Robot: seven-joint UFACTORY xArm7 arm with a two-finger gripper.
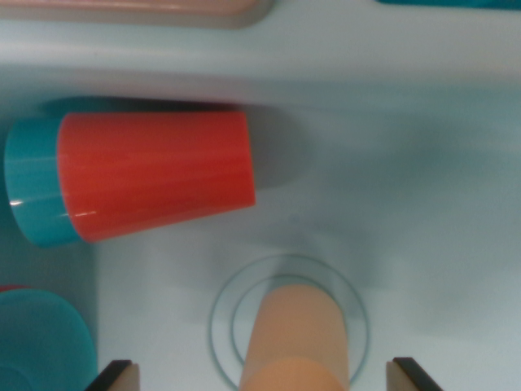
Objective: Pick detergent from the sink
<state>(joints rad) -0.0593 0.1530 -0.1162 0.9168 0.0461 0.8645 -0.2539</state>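
There is a red cup with a teal cup in it. It lies on its side on the floor of the pale sink (407, 204), teal cup toward the wrist view's left, close to the back wall. My gripper (262, 376) is open. Only its two fingertips (114, 376) show, at the bottom edge. The detergent, a peach-coloured bottle (297, 342), lies between them, over the round drain ring (360, 314). The red cup is above and to the left of the gripper, apart from it.
A teal rounded object (41, 342) with a bit of red on it sits at the lower left, near the left fingertip. On the counter beyond the sink rim are a pinkish tray-like edge (138, 10) and a teal thing (448, 2).
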